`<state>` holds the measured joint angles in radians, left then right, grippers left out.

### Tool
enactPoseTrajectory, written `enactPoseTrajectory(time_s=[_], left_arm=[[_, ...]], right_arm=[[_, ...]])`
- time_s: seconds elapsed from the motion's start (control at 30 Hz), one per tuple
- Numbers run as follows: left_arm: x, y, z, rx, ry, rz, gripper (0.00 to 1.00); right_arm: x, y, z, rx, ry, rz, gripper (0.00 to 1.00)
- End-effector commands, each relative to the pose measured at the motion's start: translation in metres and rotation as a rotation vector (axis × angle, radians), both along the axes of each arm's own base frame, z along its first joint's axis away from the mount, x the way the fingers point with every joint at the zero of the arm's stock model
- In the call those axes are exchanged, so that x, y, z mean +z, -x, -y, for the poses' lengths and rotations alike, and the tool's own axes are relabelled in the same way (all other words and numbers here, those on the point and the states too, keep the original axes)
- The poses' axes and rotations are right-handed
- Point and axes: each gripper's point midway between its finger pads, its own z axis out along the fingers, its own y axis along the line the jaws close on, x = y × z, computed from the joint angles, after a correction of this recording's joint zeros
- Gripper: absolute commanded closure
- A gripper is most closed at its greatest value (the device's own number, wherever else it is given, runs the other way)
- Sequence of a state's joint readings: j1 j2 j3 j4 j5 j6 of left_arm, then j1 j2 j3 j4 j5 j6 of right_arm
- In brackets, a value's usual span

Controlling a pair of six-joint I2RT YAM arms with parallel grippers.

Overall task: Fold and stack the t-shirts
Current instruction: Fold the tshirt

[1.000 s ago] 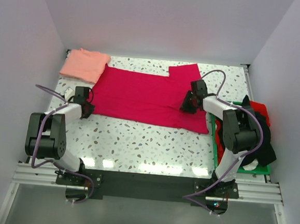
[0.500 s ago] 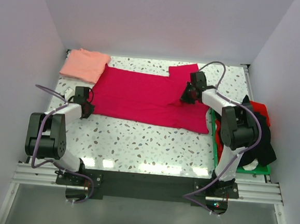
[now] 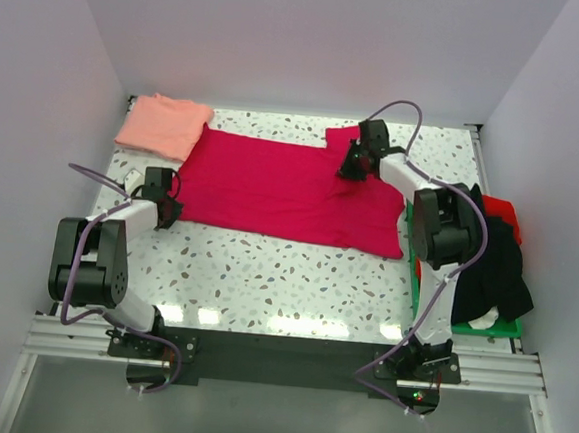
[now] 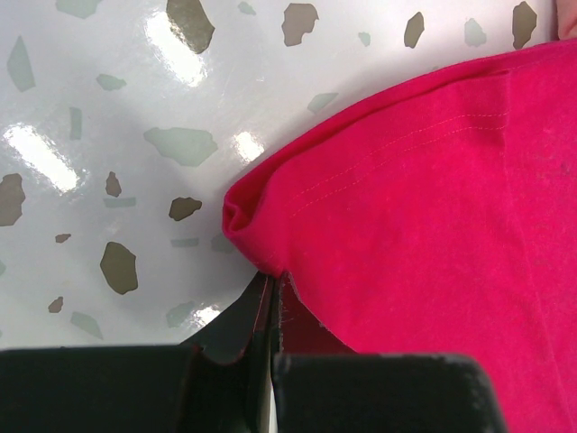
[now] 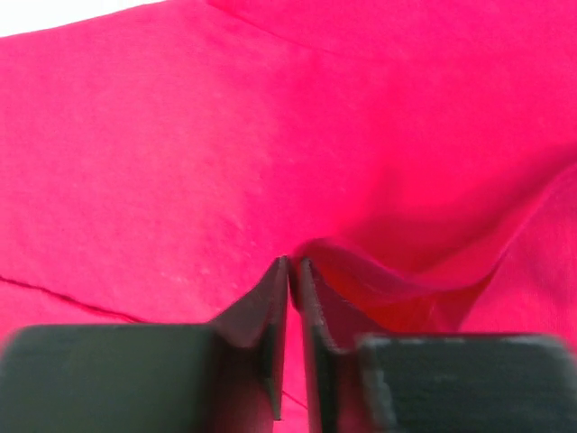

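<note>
The top view shows the crimson t-shirt (image 3: 282,186) spread across the table (image 3: 295,277), with the pink t-shirt (image 3: 163,124) at far left; the wrist views show the left gripper (image 4: 272,281) and the right gripper (image 5: 293,266) each pinching crimson cloth.

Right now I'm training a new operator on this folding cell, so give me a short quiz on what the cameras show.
1. True or false: the salmon-pink t-shirt lies folded at the far-left corner of the table.
2. What does the left gripper pinch? A crimson t-shirt; B salmon-pink t-shirt; C nothing.
3. Fill in: the right gripper is shut on ____ cloth.
Key: 1 true; 2 A; 3 crimson.
</note>
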<state>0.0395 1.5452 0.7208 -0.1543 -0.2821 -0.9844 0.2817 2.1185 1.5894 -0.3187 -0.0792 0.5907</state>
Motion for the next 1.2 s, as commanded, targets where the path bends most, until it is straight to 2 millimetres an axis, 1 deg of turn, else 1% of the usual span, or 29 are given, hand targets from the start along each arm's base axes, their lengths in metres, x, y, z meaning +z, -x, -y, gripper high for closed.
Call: enactPoseTrajectory(time_s=[0.0, 0.07, 0.1, 0.17, 0.2, 0.23, 0.3, 0.33, 0.4, 0.43, 0.47, 0.53, 0.57, 0.63, 0.67, 0.7, 0.73, 0.77, 0.8, 0.83, 0.87, 0.9, 0.93, 0.97, 1.0, 1.03, 1.07, 1.13, 1.17], left_arm=[[-0.002, -0.003, -0.002, -0.005, -0.002, 0.007, 1.00], [-0.002, -0.002, -0.002, -0.006, 0.000, 0.006, 1.00], [-0.002, -0.003, -0.002, -0.006, 0.001, 0.008, 1.00], [-0.003, -0.003, -0.002, -0.006, 0.001, 0.008, 1.00], [-0.002, -0.003, -0.002, -0.006, 0.001, 0.009, 1.00], [-0.002, -0.003, -0.002, -0.006, 0.001, 0.009, 1.00], [-0.002, -0.002, -0.002, -0.005, -0.002, 0.007, 1.00], [-0.003, -0.001, -0.002, -0.005, -0.002, 0.004, 1.00], [-0.004, 0.000, -0.003, -0.003, -0.004, 0.001, 1.00], [-0.003, 0.000, -0.003, -0.003, -0.004, 0.003, 1.00], [-0.003, 0.000, -0.003, 0.000, -0.008, 0.002, 1.00], [-0.003, 0.000, -0.004, 0.001, -0.012, -0.001, 1.00], [-0.001, 0.000, -0.005, 0.001, -0.015, 0.003, 1.00], [-0.001, 0.000, -0.005, 0.001, -0.016, 0.004, 1.00], [-0.001, -0.001, -0.005, 0.003, -0.015, 0.005, 1.00], [-0.002, 0.000, -0.005, 0.004, -0.016, 0.003, 1.00], [0.000, 0.000, -0.005, 0.002, -0.017, 0.007, 1.00], [0.002, -0.001, -0.005, 0.000, -0.019, 0.014, 1.00], [0.004, -0.002, -0.005, 0.002, -0.020, 0.024, 1.00], [0.007, 0.001, -0.005, 0.003, -0.019, 0.038, 0.93], [0.009, 0.003, -0.006, 0.006, -0.024, 0.048, 0.89], [0.010, 0.004, -0.008, 0.014, -0.032, 0.058, 0.85], [0.014, 0.009, -0.009, 0.023, -0.038, 0.071, 0.72], [0.014, 0.012, -0.013, 0.040, -0.054, 0.070, 0.66], [0.013, 0.017, -0.014, 0.048, -0.059, 0.063, 0.61], [0.016, 0.018, -0.016, 0.055, -0.068, 0.074, 0.53], [0.016, 0.021, -0.019, 0.070, -0.081, 0.070, 0.50], [0.014, 0.024, -0.023, 0.088, -0.085, 0.072, 0.47], [0.014, 0.023, -0.023, 0.089, -0.084, 0.076, 0.47]], right_arm=[[0.023, -0.016, -0.016, 0.083, -0.017, 0.071, 0.83], [0.029, -0.019, -0.018, 0.102, -0.014, 0.093, 0.77], [0.030, -0.019, -0.019, 0.110, -0.016, 0.099, 0.68], [0.037, -0.020, -0.023, 0.140, -0.024, 0.121, 0.61], [0.042, -0.021, -0.025, 0.149, -0.031, 0.135, 0.51], [0.050, -0.022, -0.024, 0.151, -0.034, 0.154, 0.48], [0.057, -0.020, -0.021, 0.150, -0.018, 0.157, 0.45], [0.072, -0.018, -0.019, 0.143, -0.014, 0.179, 0.45], [0.074, -0.008, -0.008, 0.101, 0.016, 0.161, 0.45], [0.089, -0.001, -0.004, 0.084, 0.017, 0.177, 0.45], [0.079, 0.011, 0.005, 0.061, 0.034, 0.151, 0.45], [0.077, 0.027, 0.013, 0.023, 0.039, 0.127, 0.45], [0.074, 0.046, 0.021, 0.003, 0.045, 0.111, 0.45], [0.069, 0.065, 0.028, -0.018, 0.052, 0.091, 0.44], [0.049, 0.084, 0.034, -0.024, 0.061, 0.048, 0.44], [0.058, 0.094, 0.037, -0.027, 0.050, 0.071, 0.43], [0.039, 0.113, 0.046, -0.046, 0.070, 0.027, 0.43], [0.037, 0.121, 0.048, -0.050, 0.070, 0.028, 0.40], [0.047, 0.128, 0.050, -0.050, 0.057, 0.059, 0.40], [0.033, 0.144, 0.056, -0.056, 0.069, 0.028, 0.39], [0.033, 0.150, 0.058, -0.064, 0.069, 0.036, 0.37], [0.041, 0.157, 0.060, -0.067, 0.057, 0.059, 0.36], [0.041, 0.164, 0.062, -0.073, 0.050, 0.063, 0.35], [0.030, 0.177, 0.066, -0.073, 0.055, 0.038, 0.33], [0.037, 0.183, 0.067, -0.077, 0.047, 0.062, 0.32], [0.036, 0.189, 0.073, -0.092, 0.059, 0.058, 0.31], [0.028, 0.199, 0.076, -0.095, 0.066, 0.039, 0.29], [0.033, 0.207, 0.082, -0.115, 0.070, 0.053, 0.28], [0.029, 0.212, 0.085, -0.131, 0.076, 0.046, 0.28]])
